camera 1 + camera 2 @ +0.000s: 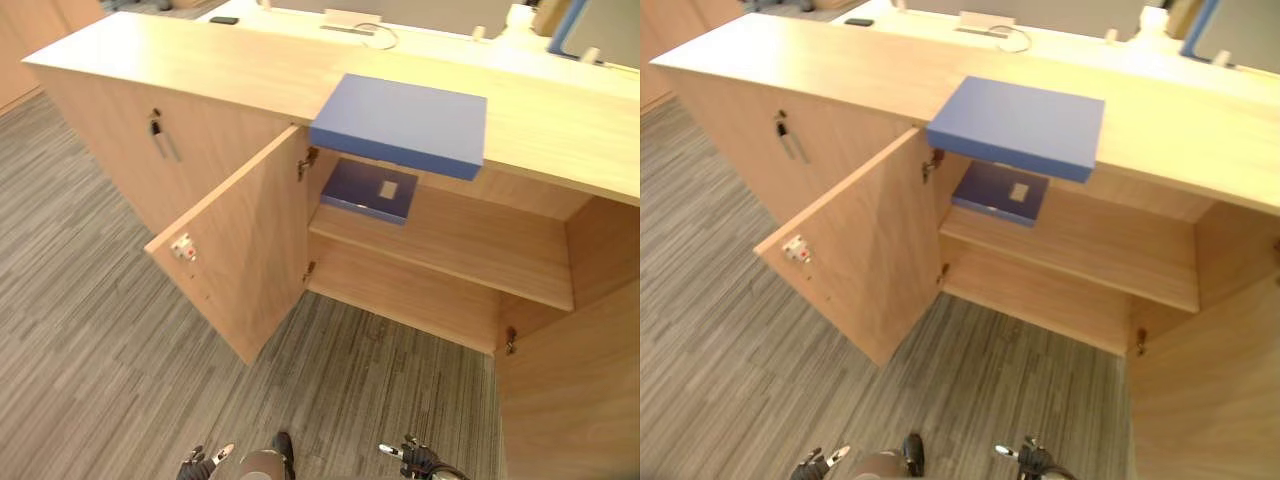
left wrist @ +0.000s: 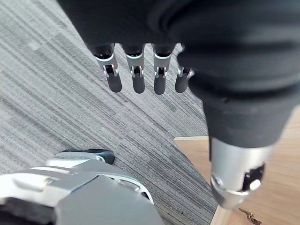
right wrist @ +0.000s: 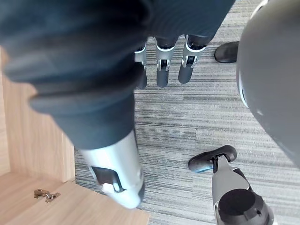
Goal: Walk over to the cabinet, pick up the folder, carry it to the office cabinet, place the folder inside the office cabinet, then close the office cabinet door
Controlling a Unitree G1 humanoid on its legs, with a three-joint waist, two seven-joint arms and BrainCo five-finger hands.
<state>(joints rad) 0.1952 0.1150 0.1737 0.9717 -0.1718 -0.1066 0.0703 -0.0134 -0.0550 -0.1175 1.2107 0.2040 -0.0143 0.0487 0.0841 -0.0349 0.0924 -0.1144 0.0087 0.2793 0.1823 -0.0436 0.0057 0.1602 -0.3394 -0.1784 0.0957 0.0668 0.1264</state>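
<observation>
1. The left hand (image 2: 138, 79) has a row of silver fingers (image 2: 114, 75) with dark rounded tips and small black hinge gaps.
2. A black ribbed cover (image 2: 243, 70) wraps its back and wrist.
3. Its thumb (image 2: 234, 173) is a silver tube with a dark inset and a small bright screw.
4. The right hand (image 3: 161, 70) looks alike, with a black folded cover, silver dark-tipped fingers and a silver thumb bearing a dark square inset.

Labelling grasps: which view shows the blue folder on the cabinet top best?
Left eye view: the blue folder lies whole, overhanging the front edge of the cabinet top. Right eye view shows the same. Wrist views point at the floor.
</observation>
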